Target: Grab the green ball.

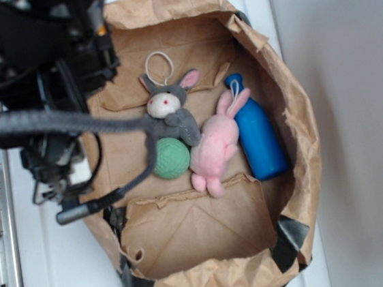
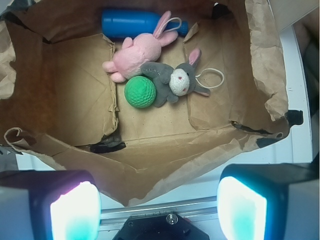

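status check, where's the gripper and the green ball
Gripper open, empty, outside the bag. Green ball on bag floor, touching grey bunny, pink bunny just behind. Blue bottle clear.

Green ball: mint to mid green, fine ribbed texture. Bunny centre frame: grey, white face, pink inner ears. Second bunny: solid pink. Bottle, upper frame: plain blue. Paper bag: brown, creased. Gripper pads: glowing white-cyan.

Pincer fingertips perhaps cropped below.
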`<state>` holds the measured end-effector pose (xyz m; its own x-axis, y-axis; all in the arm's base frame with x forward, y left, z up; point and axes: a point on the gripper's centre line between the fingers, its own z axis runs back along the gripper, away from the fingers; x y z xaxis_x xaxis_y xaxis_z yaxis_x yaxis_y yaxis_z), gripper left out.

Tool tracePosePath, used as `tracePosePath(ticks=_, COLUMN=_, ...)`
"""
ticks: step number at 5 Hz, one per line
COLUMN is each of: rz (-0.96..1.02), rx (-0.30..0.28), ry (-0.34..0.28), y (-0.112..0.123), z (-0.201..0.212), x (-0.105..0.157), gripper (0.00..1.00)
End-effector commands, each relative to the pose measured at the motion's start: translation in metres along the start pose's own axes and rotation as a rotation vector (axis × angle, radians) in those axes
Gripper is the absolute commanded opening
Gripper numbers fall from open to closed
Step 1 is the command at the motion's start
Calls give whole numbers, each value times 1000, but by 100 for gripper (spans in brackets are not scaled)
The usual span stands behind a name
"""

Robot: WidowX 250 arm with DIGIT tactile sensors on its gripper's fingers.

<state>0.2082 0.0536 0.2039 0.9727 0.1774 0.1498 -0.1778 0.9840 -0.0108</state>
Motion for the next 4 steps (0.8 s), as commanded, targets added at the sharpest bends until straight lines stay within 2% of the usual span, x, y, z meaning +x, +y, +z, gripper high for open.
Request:
tracePosePath(ticks=1, rz=64, rx=138, ry=10, y=1, z=-46, x=34, gripper=100)
tracePosePath(ticks=2, rz=96, rx=150, ry=2, y=8, z=-62, x=45, gripper=100)
tracePosePath(ticks=4, rz=45, rx=146, ry=-149, y=3, z=-97, x=28, gripper=100)
